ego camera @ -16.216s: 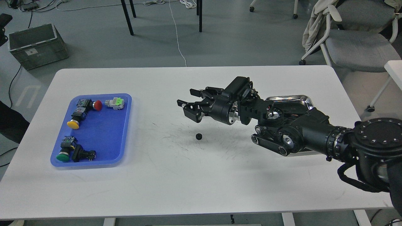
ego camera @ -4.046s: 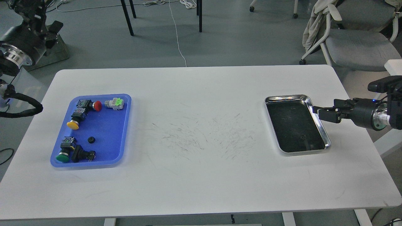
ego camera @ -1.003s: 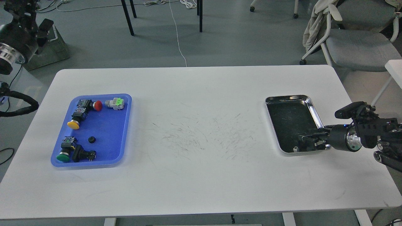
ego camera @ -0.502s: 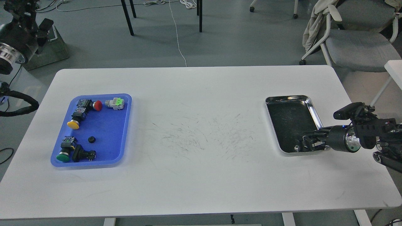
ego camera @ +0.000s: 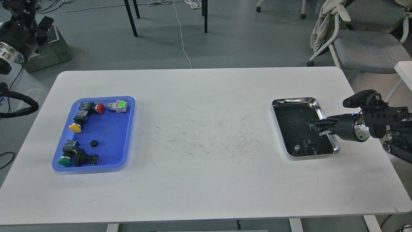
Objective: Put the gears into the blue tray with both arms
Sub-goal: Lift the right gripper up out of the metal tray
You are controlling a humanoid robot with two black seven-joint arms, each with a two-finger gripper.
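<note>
No writing is showing legibly anywhere as the right gripper (ego camera: 317,126), fingers too dark to tell open from closed, is lifting since a moment ago above the steel tray (ego camera: 323,109), while one gear (ego camera: 93,143) is lying in the blue tray (ego camera: 128,129) and the left gripper (ego camera: 27,16) is hanging unreadable far beyond it.

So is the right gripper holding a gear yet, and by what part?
Cannot tell. The right gripper hangs over the steel tray, its fingers too small and dark to show anything between them.
</note>
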